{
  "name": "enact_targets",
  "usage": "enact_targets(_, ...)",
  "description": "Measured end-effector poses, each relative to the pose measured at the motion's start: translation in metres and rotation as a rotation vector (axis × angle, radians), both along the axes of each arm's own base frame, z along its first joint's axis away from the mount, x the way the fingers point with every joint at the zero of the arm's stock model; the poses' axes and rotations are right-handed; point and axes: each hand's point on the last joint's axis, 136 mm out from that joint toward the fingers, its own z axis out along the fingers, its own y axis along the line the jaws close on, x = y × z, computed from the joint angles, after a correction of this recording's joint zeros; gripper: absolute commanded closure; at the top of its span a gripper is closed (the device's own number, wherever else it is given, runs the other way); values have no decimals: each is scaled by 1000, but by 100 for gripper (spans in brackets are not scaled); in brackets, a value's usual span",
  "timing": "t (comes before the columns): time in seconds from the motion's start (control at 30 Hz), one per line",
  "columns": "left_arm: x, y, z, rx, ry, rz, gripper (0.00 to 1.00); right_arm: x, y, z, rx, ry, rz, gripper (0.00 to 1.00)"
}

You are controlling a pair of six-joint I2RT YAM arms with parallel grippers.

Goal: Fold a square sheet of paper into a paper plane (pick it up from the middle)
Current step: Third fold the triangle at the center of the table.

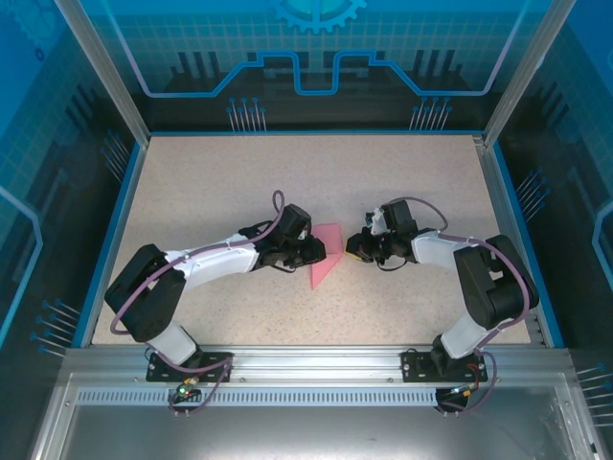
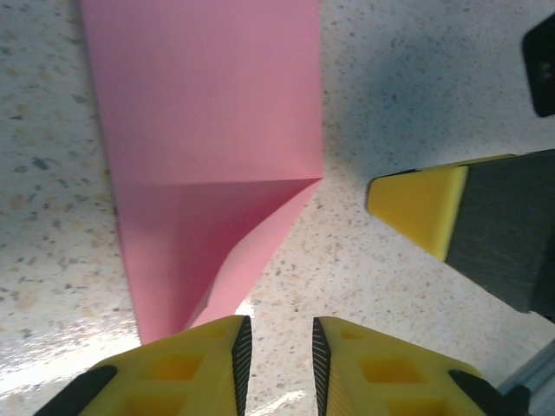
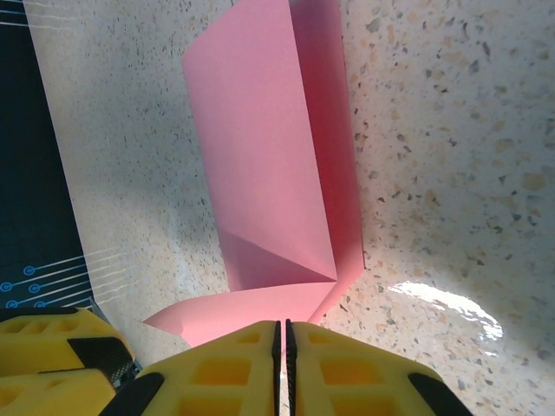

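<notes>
The pink-red square sheet of paper (image 1: 326,259) lies creased on the speckled table between my two grippers, narrowing to a point toward the near edge. In the left wrist view the paper (image 2: 208,113) shows a fold line and a triangular flap curling up. My left gripper (image 1: 314,251) (image 2: 277,325) is open at the sheet's left edge, with bare table between its fingers. My right gripper (image 1: 354,247) (image 3: 282,325) is shut, just right of the paper (image 3: 260,156), whose lifted flap reaches toward its tips. One of the right gripper's yellow fingers (image 2: 416,208) stands a little apart from the paper's corner.
A blue rim (image 1: 110,240) and aluminium posts (image 1: 101,67) frame the speckled table (image 1: 211,182). A metal rail (image 1: 306,359) carries both arm bases at the near edge. A dark printed wall panel (image 3: 26,173) stands beyond the table.
</notes>
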Motion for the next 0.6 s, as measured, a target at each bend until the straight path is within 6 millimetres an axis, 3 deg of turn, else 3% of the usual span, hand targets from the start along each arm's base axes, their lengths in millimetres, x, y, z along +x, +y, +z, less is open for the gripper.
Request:
enact_targets(0.17,1,-4,-2,-6,8,-8,73,-2,1,-1,7,7,7,83)
enact_targets(0.3,7,-8,-17,27,29,-3,74,-2,2,-5,14,14,13,80)
enact_targets(0.6,12,6,-41,147,52,28,76,-4,6,-14,29,40,28,73)
